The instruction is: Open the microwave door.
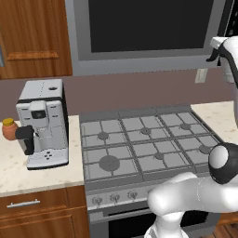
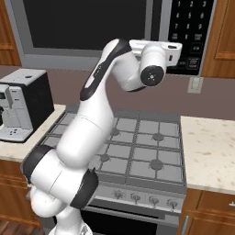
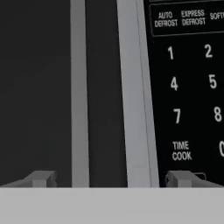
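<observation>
The microwave door (image 2: pixel 87 23) hangs above the stove, a grey-framed panel with a large dark window (image 1: pixel 148 23). Its black bar handle (image 2: pixel 156 20) runs vertically along the door's right side, next to the keypad (image 2: pixel 190 32). In the hand view the handle (image 3: pixel 103 87) is a dark band between two grey strips, very close ahead. My gripper (image 3: pixel 111 179) is open, with one fingertip (image 3: pixel 41 178) left of the handle and the other near the keypad (image 3: pixel 192 83). Nothing is held. The arm's wrist (image 2: pixel 153 73) hides the fingers in the right base view.
Below lies a gas stove (image 1: pixel 144 139) with knobs along its front. A white coffee machine (image 1: pixel 42 123) and a small orange jar (image 1: pixel 9 128) stand on the left counter. Wooden cabinets (image 1: pixel 32 37) flank the microwave. A wall outlet (image 2: pixel 196 85) sits at the right.
</observation>
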